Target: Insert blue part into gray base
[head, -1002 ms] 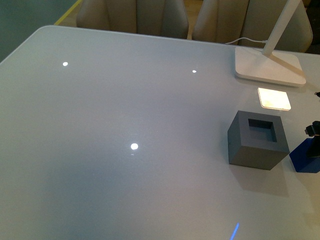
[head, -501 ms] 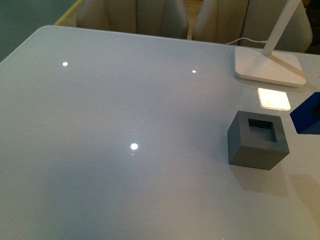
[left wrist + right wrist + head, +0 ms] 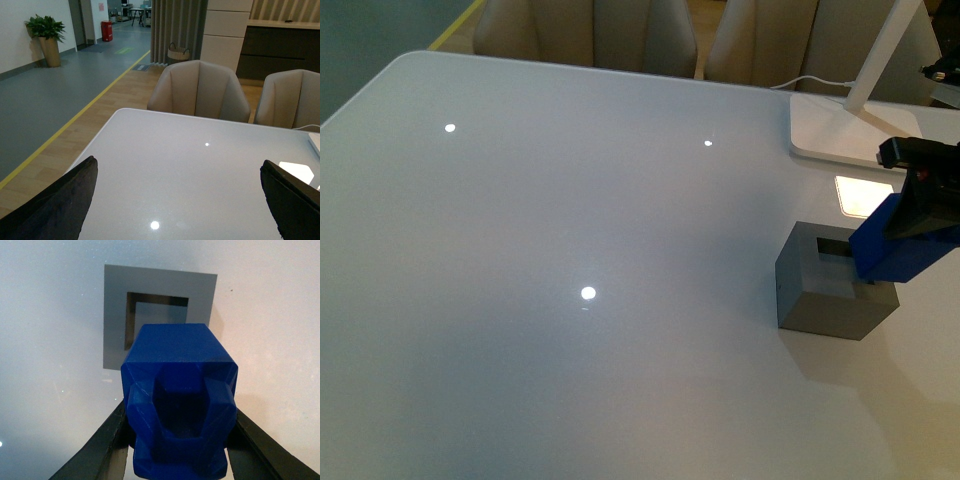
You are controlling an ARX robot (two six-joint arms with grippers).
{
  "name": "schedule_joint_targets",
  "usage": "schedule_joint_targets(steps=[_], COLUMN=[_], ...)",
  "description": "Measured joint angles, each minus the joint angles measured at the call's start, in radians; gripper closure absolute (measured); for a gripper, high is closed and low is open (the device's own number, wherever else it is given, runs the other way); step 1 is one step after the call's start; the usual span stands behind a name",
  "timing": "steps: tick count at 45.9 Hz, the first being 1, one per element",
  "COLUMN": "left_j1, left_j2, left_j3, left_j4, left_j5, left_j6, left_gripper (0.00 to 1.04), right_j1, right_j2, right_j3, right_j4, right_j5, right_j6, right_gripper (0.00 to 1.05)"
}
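I think I am looking at an office; a big white table (image 3: 200,170) with soft chairs (image 3: 197,90) stands by a long hall; I see a potted plant (image 3: 45,30), a yellow floor line (image 3: 75,120) and a desk lamp (image 3: 860,130).

The right gripper (image 3: 918,203) comes in from the right edge of the front view, black and pointing downward. Its two fingers (image 3: 102,450) press against opposite sides of the blue part (image 3: 177,385), clamping it near its looped end and holding it in the air. The left gripper (image 3: 177,165) points forward and slightly down, its dark fingers (image 3: 55,205) spread wide with nothing between them.
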Motion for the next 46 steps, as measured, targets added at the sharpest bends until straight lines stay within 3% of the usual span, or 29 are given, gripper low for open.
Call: schedule_joint_targets(steps=[20, 46], left_j1=[0.0, 0.0], left_j2=[0.0, 0.0], left_j3=[0.0, 0.0], left_j4=[0.0, 0.0], left_j5=[0.0, 0.0], left_j6=[0.0, 0.0], left_gripper=[0.07, 0.07], right_j1=[0.035, 0.035], right_j2=[0.073, 0.138], right_j3=[0.048, 0.11], right_j4=[-0.004, -0.009], right_j5=[0.011, 0.004], right_j6=[0.101, 0.116], right_gripper=[0.6, 0.6])
